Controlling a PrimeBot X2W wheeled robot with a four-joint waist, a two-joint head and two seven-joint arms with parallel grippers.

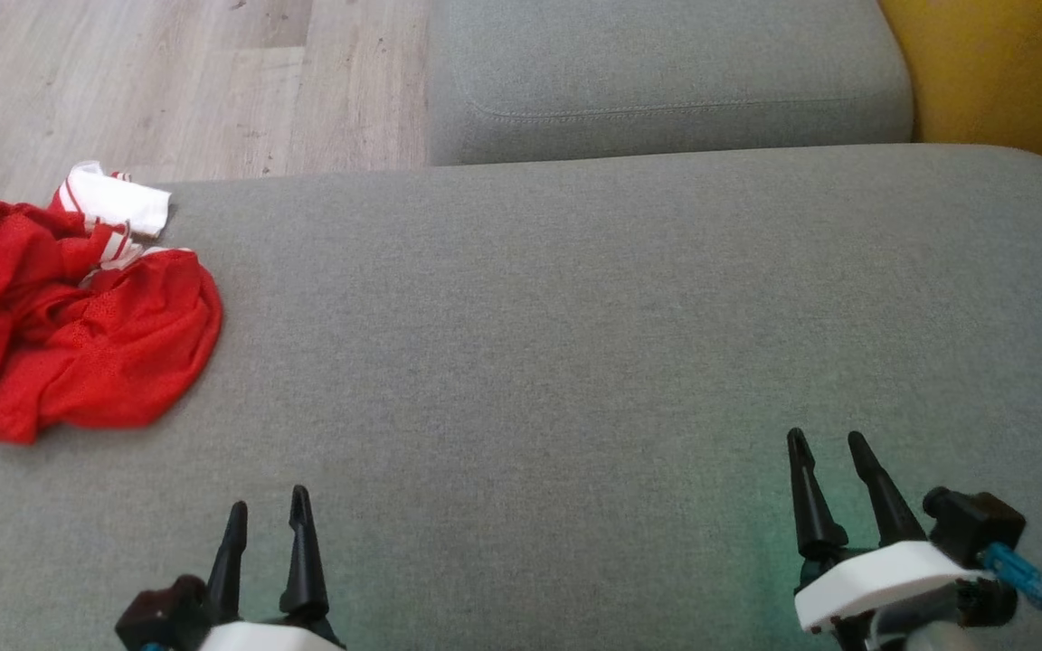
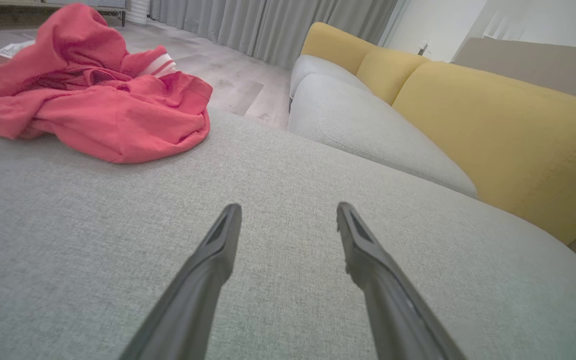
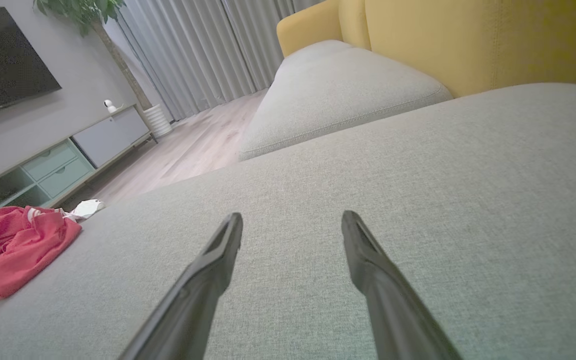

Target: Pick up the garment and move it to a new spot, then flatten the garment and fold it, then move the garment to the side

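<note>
Nothing is done here yet, by my read. The red mesh jersey (image 1: 78,334) lies crumpled at the far left edge of the grey sofa seat (image 1: 575,316), well apart from both arms. Left gripper (image 1: 269,500) and right gripper (image 1: 825,436) hover spread wide, holding nothing. Pickup, flattening, folding and setting aside all remain.

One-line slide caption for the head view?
Crumpled red jersey at the grey sofa seat's left edge; left gripper and right gripper open, empty.

Grey sofa (image 1: 575,316), apparently wooden floor (image 1: 123,72).
</note>
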